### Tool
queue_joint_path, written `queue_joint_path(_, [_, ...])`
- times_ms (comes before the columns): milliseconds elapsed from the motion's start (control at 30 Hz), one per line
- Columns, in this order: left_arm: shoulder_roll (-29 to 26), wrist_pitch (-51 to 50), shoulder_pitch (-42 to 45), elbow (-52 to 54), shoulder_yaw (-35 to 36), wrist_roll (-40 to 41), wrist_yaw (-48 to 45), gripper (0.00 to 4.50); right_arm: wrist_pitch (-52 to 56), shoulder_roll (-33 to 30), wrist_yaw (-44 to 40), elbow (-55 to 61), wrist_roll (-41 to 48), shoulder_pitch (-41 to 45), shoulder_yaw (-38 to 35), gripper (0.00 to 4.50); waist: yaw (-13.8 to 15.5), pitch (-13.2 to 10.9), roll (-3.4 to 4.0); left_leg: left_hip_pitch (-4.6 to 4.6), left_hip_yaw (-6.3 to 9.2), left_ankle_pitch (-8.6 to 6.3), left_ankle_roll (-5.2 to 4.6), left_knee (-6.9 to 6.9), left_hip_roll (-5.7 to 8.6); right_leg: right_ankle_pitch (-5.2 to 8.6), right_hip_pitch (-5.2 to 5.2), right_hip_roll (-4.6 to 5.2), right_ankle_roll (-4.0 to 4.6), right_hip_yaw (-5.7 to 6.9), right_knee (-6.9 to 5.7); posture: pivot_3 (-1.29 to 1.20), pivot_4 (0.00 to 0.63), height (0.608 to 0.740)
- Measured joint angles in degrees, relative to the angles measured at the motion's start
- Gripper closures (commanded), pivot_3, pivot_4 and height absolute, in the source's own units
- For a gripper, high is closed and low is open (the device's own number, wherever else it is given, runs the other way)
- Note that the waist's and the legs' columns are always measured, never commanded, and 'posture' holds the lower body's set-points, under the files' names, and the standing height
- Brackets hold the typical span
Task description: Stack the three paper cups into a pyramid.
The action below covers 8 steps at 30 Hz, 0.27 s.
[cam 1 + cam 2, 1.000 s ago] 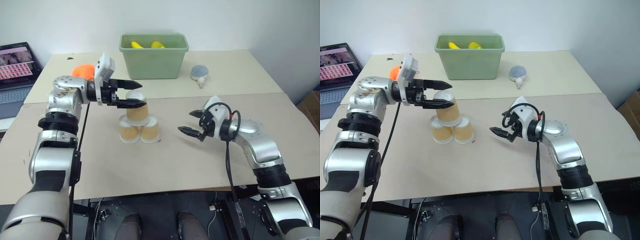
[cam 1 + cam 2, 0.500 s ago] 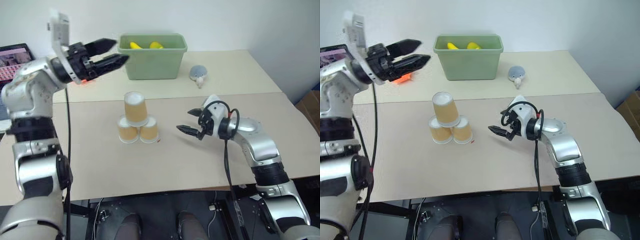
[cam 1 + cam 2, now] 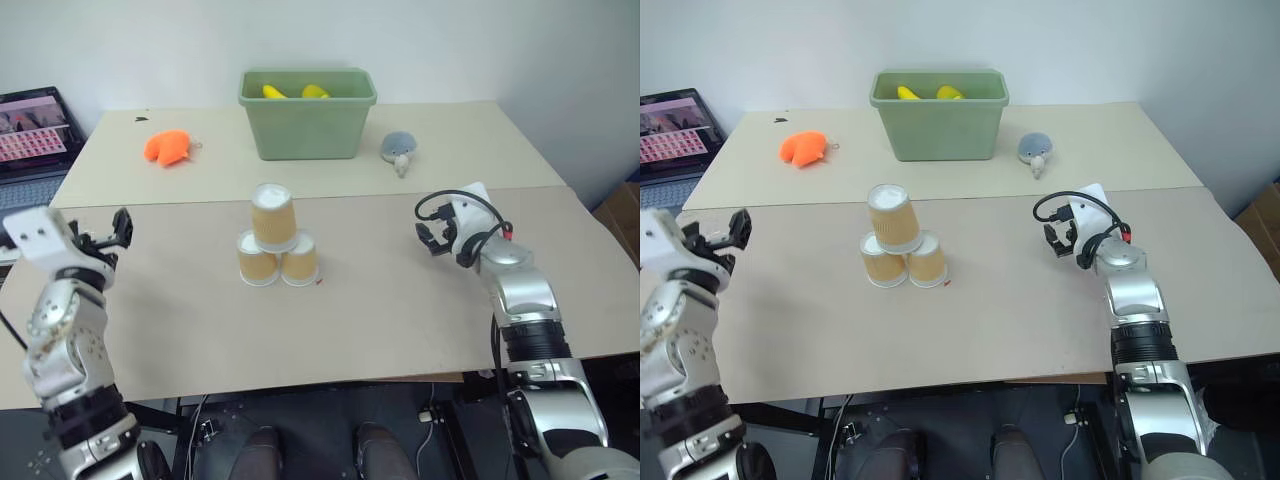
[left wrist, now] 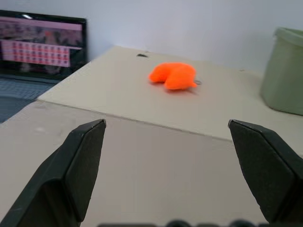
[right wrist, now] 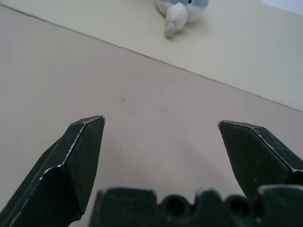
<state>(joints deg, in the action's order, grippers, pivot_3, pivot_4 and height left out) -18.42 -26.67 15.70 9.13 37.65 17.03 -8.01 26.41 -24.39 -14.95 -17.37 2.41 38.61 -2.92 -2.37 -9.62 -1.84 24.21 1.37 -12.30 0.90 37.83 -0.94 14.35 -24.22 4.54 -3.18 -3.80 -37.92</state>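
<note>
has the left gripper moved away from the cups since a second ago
Yes. The left gripper was at the top cup of the pyramid; now it stands open near the table's left edge, far left of the cups and nearer the robot than the orange toy.

three paper cups (image 3: 273,245), one green bin (image 3: 307,112), two yellow items (image 3: 294,91) inside, one orange toy (image 3: 167,147), one grey toy (image 3: 400,147), one laptop (image 3: 30,140).
</note>
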Motion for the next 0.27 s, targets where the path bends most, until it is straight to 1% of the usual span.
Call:
queue_joint_path(100, [1.43, 3.66, -2.80, -0.43, -0.01, -0.12, 1.38, 0.08, -2.71, 2.47, 1.56, -0.40, 1.01, -0.11, -1.55, 0.00, 0.13, 0.01, 0.01, 0.00, 0.00, 0.00, 0.00, 0.00, 0.01, -0.01, 0.06, 0.01, 0.00, 0.02, 0.03, 0.00, 0.150, 0.732])
queue_joint_path(267, [3.44, 9.89, -4.22, -4.99, -0.10, 0.03, 3.16, 0.08, -4.95, 5.76, 1.27, -1.72, 3.74, -1.22, -4.35, 0.00, 0.22, 0.04, -0.01, 0.01, 0.01, 0.00, 0.00, 0.00, 0.02, -0.01, 0.06, 0.02, 0.00, 0.04, 0.06, 0.00, 0.150, 0.732])
